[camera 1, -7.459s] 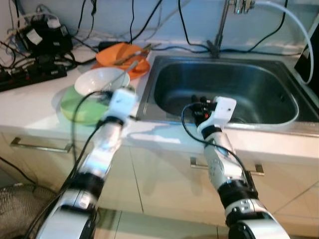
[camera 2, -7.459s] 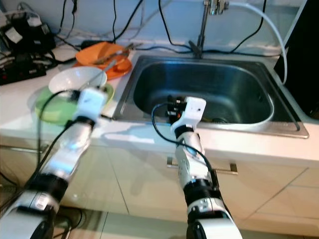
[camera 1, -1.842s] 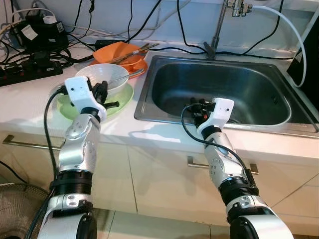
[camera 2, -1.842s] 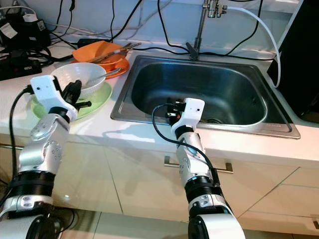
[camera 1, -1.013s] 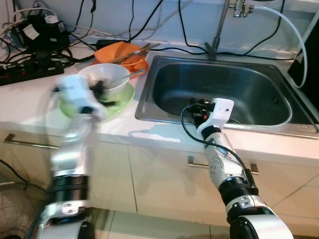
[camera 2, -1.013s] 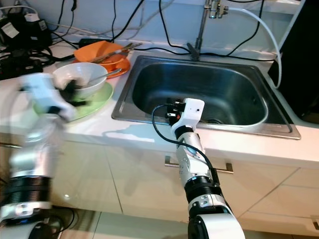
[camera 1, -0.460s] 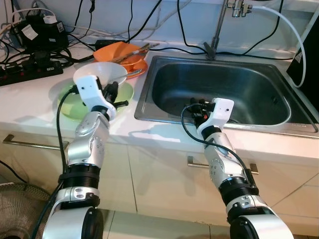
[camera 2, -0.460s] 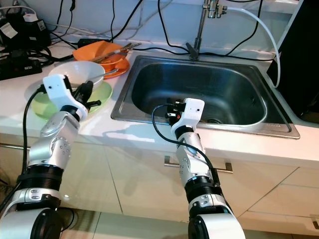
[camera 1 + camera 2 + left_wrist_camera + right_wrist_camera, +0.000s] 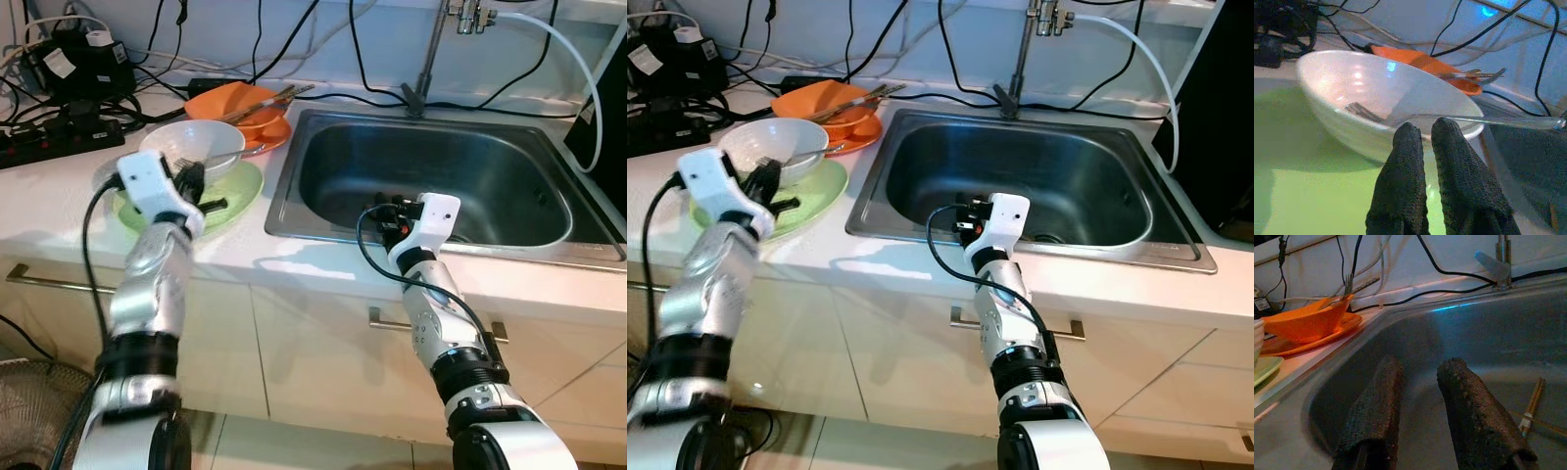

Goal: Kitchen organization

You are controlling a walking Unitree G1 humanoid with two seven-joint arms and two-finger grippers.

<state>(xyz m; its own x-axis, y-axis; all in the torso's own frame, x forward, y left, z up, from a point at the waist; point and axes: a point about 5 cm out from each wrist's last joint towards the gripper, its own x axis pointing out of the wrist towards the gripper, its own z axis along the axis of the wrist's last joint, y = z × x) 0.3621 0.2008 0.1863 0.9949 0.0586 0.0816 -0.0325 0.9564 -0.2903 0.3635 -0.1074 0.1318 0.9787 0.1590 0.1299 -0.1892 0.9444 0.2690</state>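
Left hand [image 9: 1422,142] fingers slightly apart, empty, just before round white ceramic bowl [image 9: 192,149]. Bowl sits on flat light-green plate [image 9: 231,191] on white desk [image 9: 59,201], metal fork [image 9: 1459,119] inside. Right hand [image 9: 1420,382] fingers parted, empty, over stainless steel sink [image 9: 509,186]; wooden chopsticks [image 9: 1533,399] on sink bottom.

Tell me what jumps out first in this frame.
The left gripper sits slightly open at the near rim of the white bowl, which rests on a green plate left of the sink and has a fork in it. The right gripper hangs open over the steel sink, where chopsticks lie on the bottom.
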